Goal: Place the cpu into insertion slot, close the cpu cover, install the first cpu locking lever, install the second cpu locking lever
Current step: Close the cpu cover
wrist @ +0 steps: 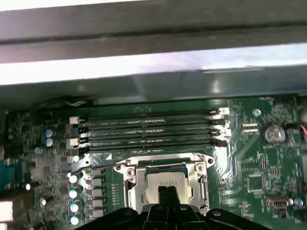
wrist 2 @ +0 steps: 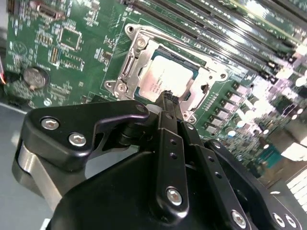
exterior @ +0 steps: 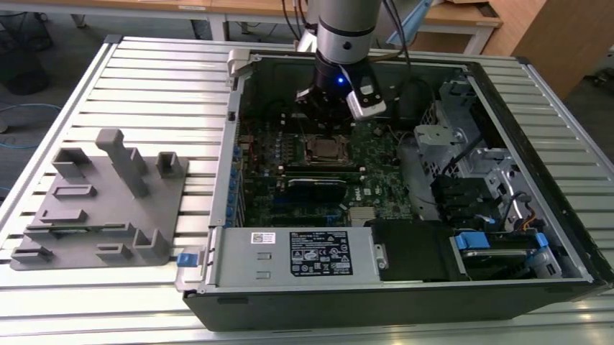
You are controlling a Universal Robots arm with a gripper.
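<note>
1. In the exterior view, the arm (exterior: 344, 29) is seen reaching down into an open computer case (exterior: 566, 237), which lies on a slatted metal table (exterior: 144, 79)
2. The gripper (wrist 2: 169, 96) is held just above the insertion slot (exterior: 323, 149), near the middle of the green circuit board (wrist 2: 72, 57)
3. In both wrist views its fingers are seen pressed together, and nothing is grasped between them
4. The cpu (wrist 2: 165, 76) is seated in the slot, and its dull silver top is seen lying flat
5. The cpu cover (wrist 2: 130, 64) is lowered around the cpu, so that the metal top is seen through the square cut-out
6. The fingertips are placed over the edge of the cpu that is nearest to the gripper; whether they touch it cannot be told
7. Whether the locking levers are fastened cannot be told from these views
8. In the first wrist view, four long memory slots (wrist: 148, 127) are found beside the socket
9. A round coin battery (wrist 2: 33, 76) is mounted on the board, well apart from the socket
10. A grey holder block (exterior: 96, 201) is placed on the table at the exterior view's left, outside the case
</note>
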